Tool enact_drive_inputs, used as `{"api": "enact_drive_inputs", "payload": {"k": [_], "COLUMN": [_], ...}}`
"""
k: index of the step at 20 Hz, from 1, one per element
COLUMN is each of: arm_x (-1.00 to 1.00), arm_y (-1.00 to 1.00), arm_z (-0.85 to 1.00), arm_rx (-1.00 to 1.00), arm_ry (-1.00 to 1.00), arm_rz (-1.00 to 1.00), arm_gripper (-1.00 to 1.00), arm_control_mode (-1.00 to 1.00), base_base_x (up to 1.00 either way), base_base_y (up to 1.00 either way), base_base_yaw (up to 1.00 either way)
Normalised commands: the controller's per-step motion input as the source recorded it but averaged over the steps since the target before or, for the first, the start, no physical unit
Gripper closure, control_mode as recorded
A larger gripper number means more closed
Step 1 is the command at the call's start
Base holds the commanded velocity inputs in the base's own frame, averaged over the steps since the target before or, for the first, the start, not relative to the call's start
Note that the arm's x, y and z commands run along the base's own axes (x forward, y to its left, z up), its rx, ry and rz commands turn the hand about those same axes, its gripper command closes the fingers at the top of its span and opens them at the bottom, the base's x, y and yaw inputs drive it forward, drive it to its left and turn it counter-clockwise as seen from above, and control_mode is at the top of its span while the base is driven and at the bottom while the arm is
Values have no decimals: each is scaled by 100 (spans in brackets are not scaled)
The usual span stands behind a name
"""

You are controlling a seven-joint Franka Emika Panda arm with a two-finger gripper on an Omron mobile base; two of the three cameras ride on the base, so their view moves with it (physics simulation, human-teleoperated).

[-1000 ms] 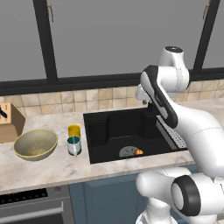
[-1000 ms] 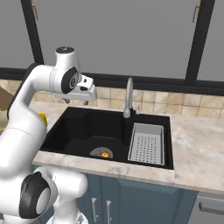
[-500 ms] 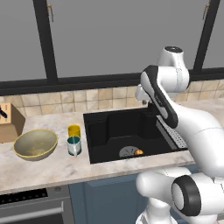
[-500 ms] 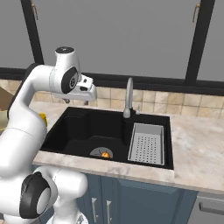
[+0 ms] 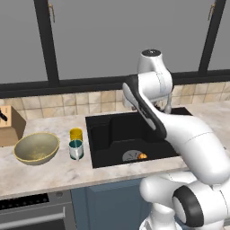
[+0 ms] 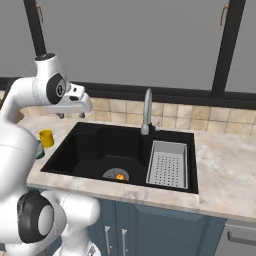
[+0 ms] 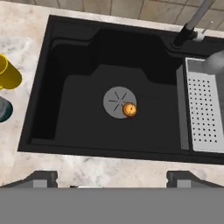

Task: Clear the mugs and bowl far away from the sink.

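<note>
Meanwhile, wide-open and empty, the gripper [image 7: 111,178] is hovering over the matte black rectangular sink [image 5: 114,134]; glossy mugs [image 5: 76,144] are standing upright beside a speckled round bowl [image 5: 36,147].

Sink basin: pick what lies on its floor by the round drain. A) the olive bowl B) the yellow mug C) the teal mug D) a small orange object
D: a small orange object sits at the drain's edge in the sink; mugs and bowl stand on the counter.

arm [image 5: 188,134]: glossy white rounded shells | joints: dark grey discs
</note>
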Motion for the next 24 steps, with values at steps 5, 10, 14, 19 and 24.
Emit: {"api": "enact_drive_inputs", "payload": {"k": [5, 10, 14, 19, 24], "arm_x": [0, -4, -10, -13, -3], "arm_y": [51, 42, 47, 36, 5], "arm_z": [-16, -22, -20, -2, 0], "arm_rx": [3, 5, 2, -4, -1], "arm_ry": [14, 7, 1, 0, 0], "arm_rz": [0, 0, 0, 0, 0], "arm_gripper": [-100, -100, -100, -100, -100], "arm_control_mode": [-100, -100, -100, -100, -100], "base_base_x": [0, 0, 0, 0, 0], "base_base_y": [0, 0, 0, 0, 0], "base_base_yaw": [0, 0, 0, 0, 0]}}
